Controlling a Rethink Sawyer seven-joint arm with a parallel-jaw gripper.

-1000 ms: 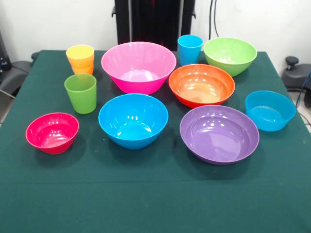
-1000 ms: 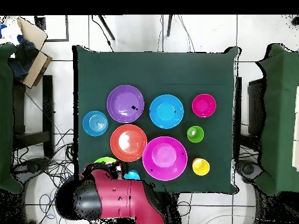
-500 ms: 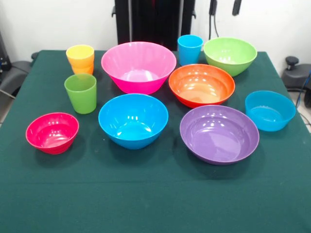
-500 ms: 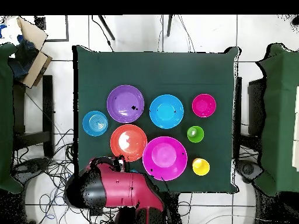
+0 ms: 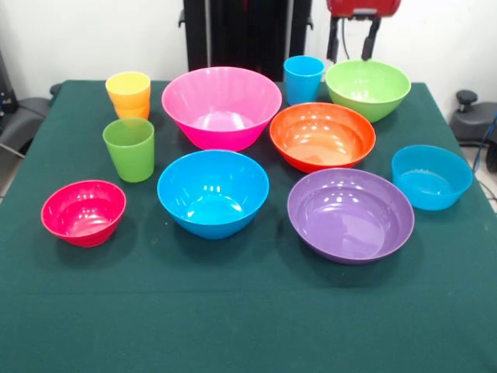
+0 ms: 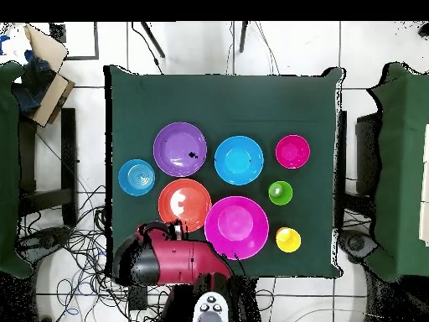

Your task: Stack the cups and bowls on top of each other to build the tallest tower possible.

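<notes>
My gripper [image 5: 352,45] hangs open and empty just above the far rim of the light green bowl [image 5: 367,87], beside the blue cup [image 5: 303,78]. Each bowl stands alone on the cloth: pink [image 5: 221,105], orange [image 5: 322,134], blue [image 5: 213,190], purple [image 5: 350,214], small light blue [image 5: 431,176] and small red-pink [image 5: 83,211]. A yellow cup [image 5: 128,85] sits nested in an orange cup [image 5: 135,112], with the green cup [image 5: 129,148] in front of them. No tower is in view. In the overhead view the red arm [image 6: 172,262] hides the light green bowl and blue cup.
A dark green cloth [image 5: 248,311] covers the table, with bare cloth along its front. Green-covered tables [image 6: 402,168] stand on both sides in the overhead view, and a cardboard box [image 6: 38,71] lies at the upper left. Cables lie on the floor around the base.
The gripper has come down from the top edge. Nothing of it showed at first, then only its fingertips, and now its red body shows over the light green bowl. Cups and bowls have not moved.
</notes>
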